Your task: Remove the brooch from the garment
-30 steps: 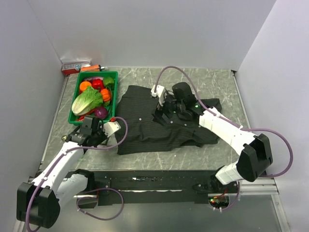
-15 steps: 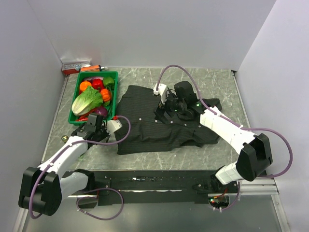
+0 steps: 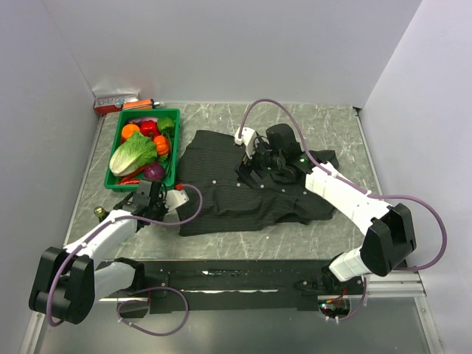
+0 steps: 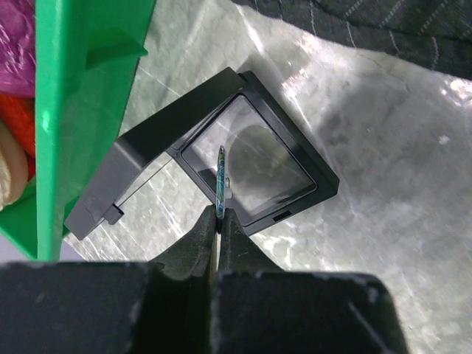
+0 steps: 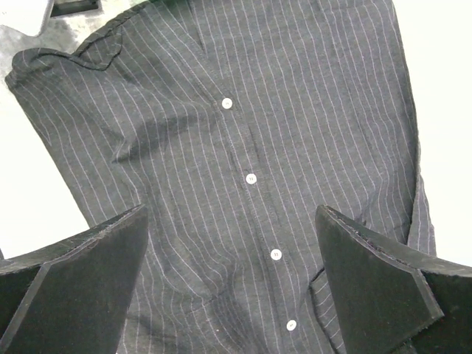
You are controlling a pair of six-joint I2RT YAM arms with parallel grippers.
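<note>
The garment (image 3: 236,184) is a dark pinstriped shirt spread over the middle of the table; its edge shows in the left wrist view (image 4: 383,29). My left gripper (image 4: 219,214) is shut on a thin small piece seen edge-on, the brooch (image 4: 220,177), whose edge looks bluish. It hangs over an open black case (image 4: 324,184) with a clear bottom, lying between the shirt and the green basket (image 4: 81,110). In the top view that gripper (image 3: 147,199) sits left of the shirt. My right gripper (image 5: 232,273) stands wide open above the button row (image 5: 251,178), holding nothing.
The green basket (image 3: 118,177) full of toy vegetables stands at the left. A red-and-white box (image 3: 114,101) and an orange item (image 3: 140,104) lie by the back wall. A small dark object (image 3: 98,212) rests near the left arm. Walls close in left, back and right.
The left arm has dropped lower and stretched out flatter beside the basket, its grip unchanged. The right gripper shifted slightly over the shirt, then held still.
</note>
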